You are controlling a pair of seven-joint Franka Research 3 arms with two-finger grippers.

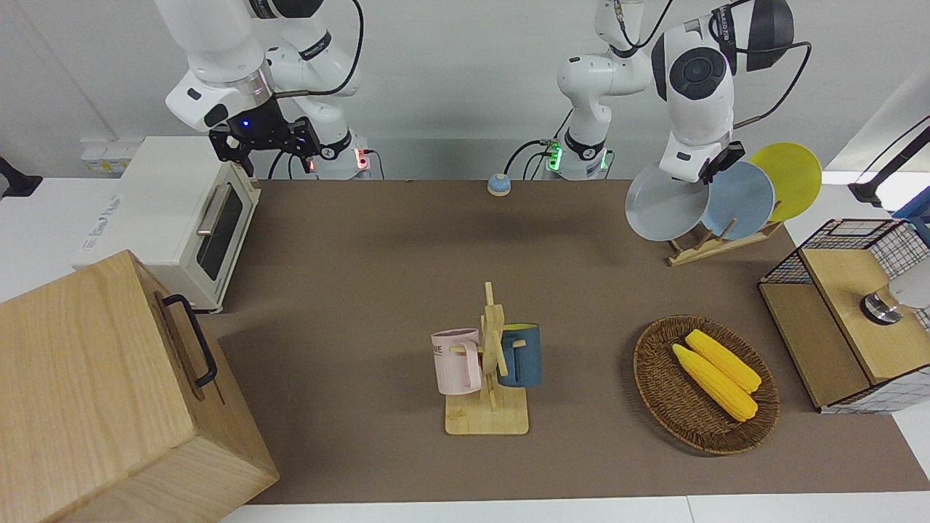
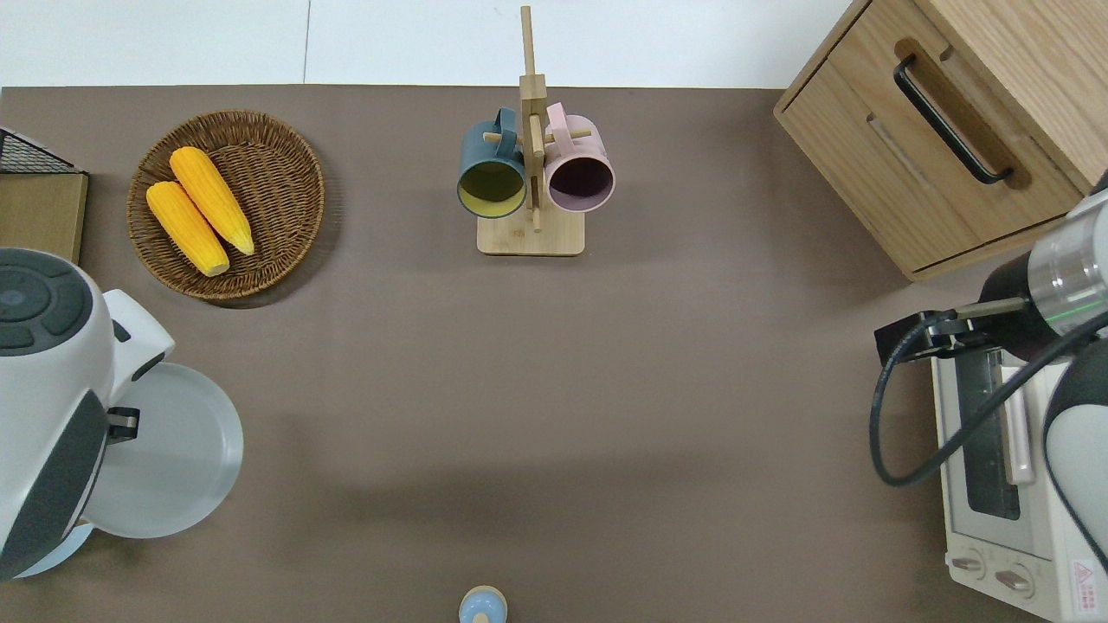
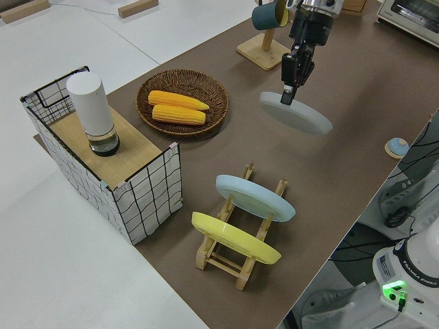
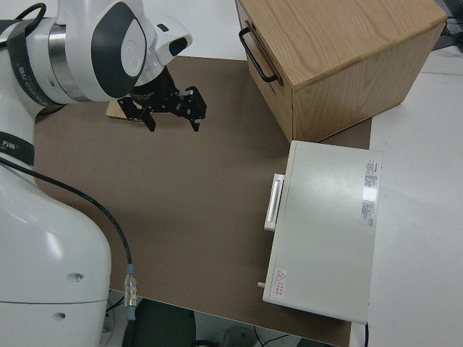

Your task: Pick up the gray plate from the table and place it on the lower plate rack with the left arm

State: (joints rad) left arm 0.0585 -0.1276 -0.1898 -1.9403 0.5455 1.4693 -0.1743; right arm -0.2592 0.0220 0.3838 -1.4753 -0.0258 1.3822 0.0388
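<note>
Right now my left claw [image 3: 291,81] is pinching the gray plate [image 3: 296,114] at its rim, holding it up off the table [image 1: 378,261], tilted, w/ most of the disc hanging toward the middle of the table. From overhead the plate sits over the rack end, partly under my own arm. In the front view the plate overlaps the light blue plate [image 1: 741,200], but the side view shows them apart, so that overlap is only sightline.

The lower plate rack [image 3: 241,236] already carries the light blue plate & the yellow plate [image 3: 233,240], both leaning in their slots. The free slots are at the rack's end toward the middle of the table, next to the blue one; that's my target, I reckon.

To do this well: I should tip the plate steeper so it matches the lean of the other two, line its lower edge up between two pegs, then come down slow. Main risk is clipping the blue plate w/ my plate's rim or w/ my claw, so I'd approach from above, not sideways. Let go only once the rim is seated between the rails & the pegs take the weight.

My right arm is parked, its claw [image 4: 172,108] spread apart & empty.
</note>
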